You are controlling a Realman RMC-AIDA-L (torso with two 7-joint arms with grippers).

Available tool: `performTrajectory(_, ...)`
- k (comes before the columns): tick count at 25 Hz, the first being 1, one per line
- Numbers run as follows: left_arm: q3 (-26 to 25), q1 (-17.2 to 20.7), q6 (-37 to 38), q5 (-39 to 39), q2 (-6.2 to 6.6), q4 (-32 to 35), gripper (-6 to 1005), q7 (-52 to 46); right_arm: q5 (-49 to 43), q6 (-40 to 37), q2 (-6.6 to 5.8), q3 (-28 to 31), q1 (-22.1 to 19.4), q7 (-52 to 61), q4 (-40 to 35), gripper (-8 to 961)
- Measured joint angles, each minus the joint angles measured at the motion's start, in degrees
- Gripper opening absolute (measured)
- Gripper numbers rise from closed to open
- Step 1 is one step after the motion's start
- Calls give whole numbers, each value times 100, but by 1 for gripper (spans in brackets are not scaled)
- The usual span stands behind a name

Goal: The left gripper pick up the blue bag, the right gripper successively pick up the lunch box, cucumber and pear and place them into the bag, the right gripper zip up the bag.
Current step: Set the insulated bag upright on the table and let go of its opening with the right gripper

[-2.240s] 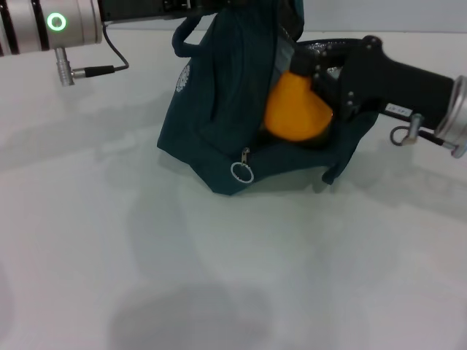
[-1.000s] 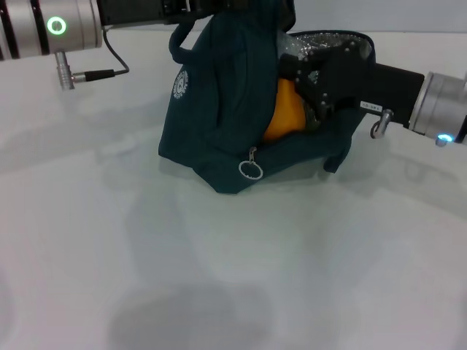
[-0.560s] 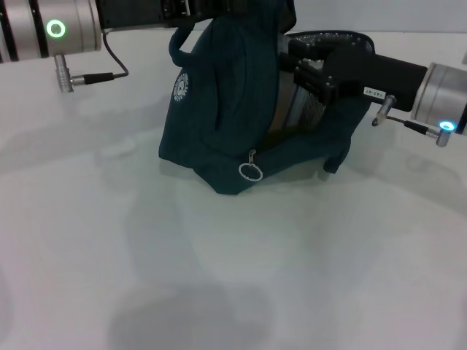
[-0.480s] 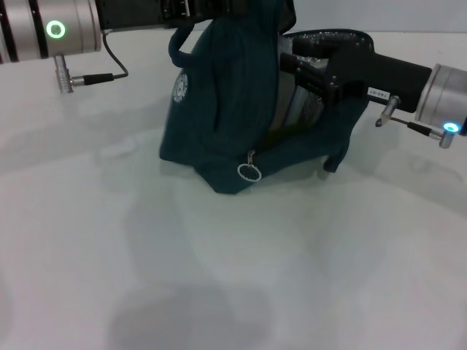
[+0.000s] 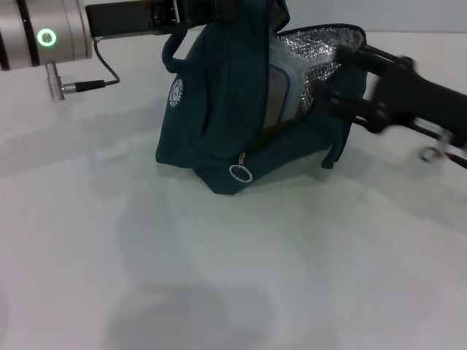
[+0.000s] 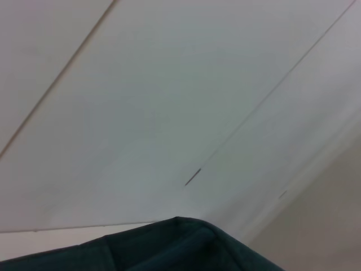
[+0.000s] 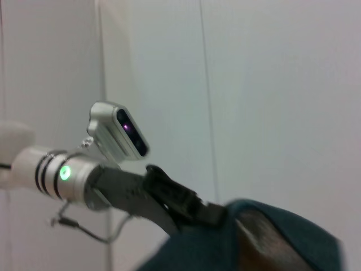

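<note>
The blue bag (image 5: 219, 109) stands on the white table, its mouth open towards the right and showing silver lining (image 5: 321, 51). My left gripper (image 5: 219, 9) is shut on the bag's top and holds it up. A translucent lunch box (image 5: 281, 87) stands inside the bag. The pear and the cucumber are hidden. My right gripper (image 5: 343, 76) is open and empty just outside the bag's mouth, on its right. The bag's edge also shows in the left wrist view (image 6: 180, 248) and in the right wrist view (image 7: 225, 243).
The zipper's ring pull (image 5: 239, 172) hangs at the bag's lower front corner. A carry handle (image 5: 175, 51) loops on the bag's left side. The right wrist view shows my left arm (image 7: 113, 186) reaching to the bag. The white table (image 5: 219, 277) lies in front.
My right gripper carried the orange-coloured pear into the bag, let it go and drew back out to the right. The pear no longer shows. The left gripper kept holding the bag.
</note>
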Motion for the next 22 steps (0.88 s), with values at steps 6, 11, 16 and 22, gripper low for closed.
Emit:
performTrajectory(6,-8,79,-5,-19,15,-1,88,3,19,127,-35,591,-715,-920,308,669)
performTrajectory(11,-11,90,-23,-19,14,-1,88,-1,9,243,-37,1161,-759,-1381,923,700)
performTrajectory(16,-10,71,-40,-18,-1,-1,88,-20,11,948,7,1108,-489,-1404,968,699)
performTrajectory(22,-1,73,-42,-18,-18,-1,88,-22,-18,1486,15,782,322,-1121,1290,697)
